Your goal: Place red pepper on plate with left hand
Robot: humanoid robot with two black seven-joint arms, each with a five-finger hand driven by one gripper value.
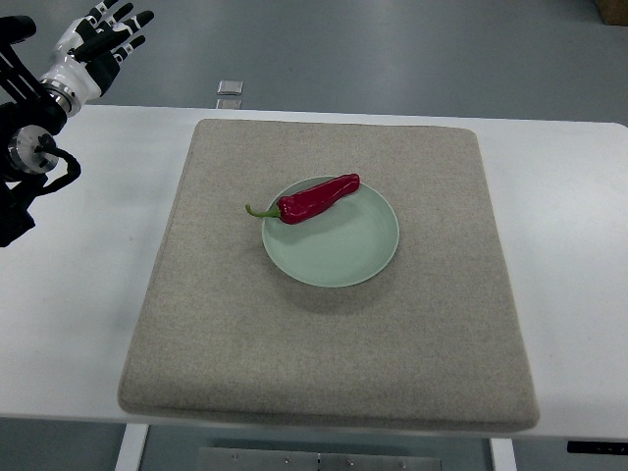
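The glossy red chilli pepper with a curved green stem point(316, 199) lies on the upper-left part of the round pale-green ceramic plate point(339, 253). Its body rests across the plate rim, and the stem end projects past the rim over the square beige felt mat point(245, 324) that carries the plate. The long axis of the pepper runs from lower left, at the stem, to upper right, at the tip.

The black-and-white left hand point(106, 37) is raised at the upper-left corner of the view, above the far edge of the white table point(579, 245), well apart from the pepper. Its fingers are spread and extended and hold nothing. The pepper lies down and to the right of the fingers. The right hand is not in view, so the left hand is the only one near the work.

Judged from this layout, the placement appears complete; any further move calls only for clearing the left arm.
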